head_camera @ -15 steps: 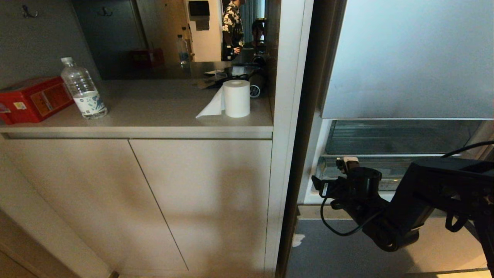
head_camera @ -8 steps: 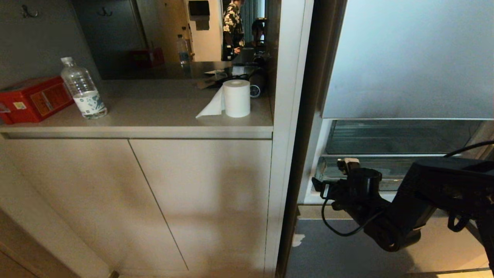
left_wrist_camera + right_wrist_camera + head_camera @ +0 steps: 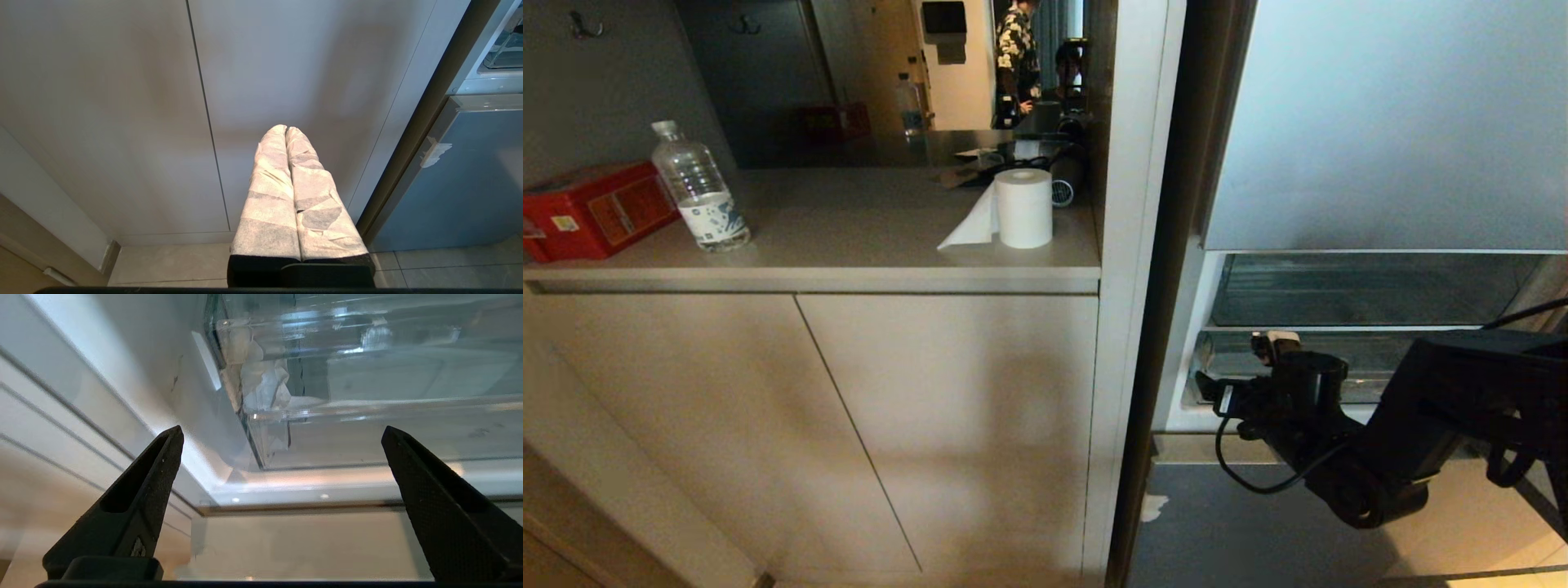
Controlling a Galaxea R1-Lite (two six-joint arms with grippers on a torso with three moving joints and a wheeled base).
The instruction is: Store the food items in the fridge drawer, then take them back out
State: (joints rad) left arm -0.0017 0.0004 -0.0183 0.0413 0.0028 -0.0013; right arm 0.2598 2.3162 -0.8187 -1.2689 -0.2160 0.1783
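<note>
The food items are out of view. The fridge drawer is clear plastic with torn white tape on its front corner, and it sits low in the open fridge. My right gripper is open just in front of that drawer's taped corner, with nothing between its black fingers. In the head view the right arm reaches in from the right. My left gripper is shut and empty, its white-wrapped fingers pointing at the cabinet doors low down.
Left of the fridge, a counter carries a water bottle, a red box and a paper roll. Beige cabinet doors stand below it. A person shows in the mirror. A grey-blue lower fridge front lies beneath the drawer.
My right arm has shifted a little to the right along the drawer front. The left arm and the counter's things have not moved.
</note>
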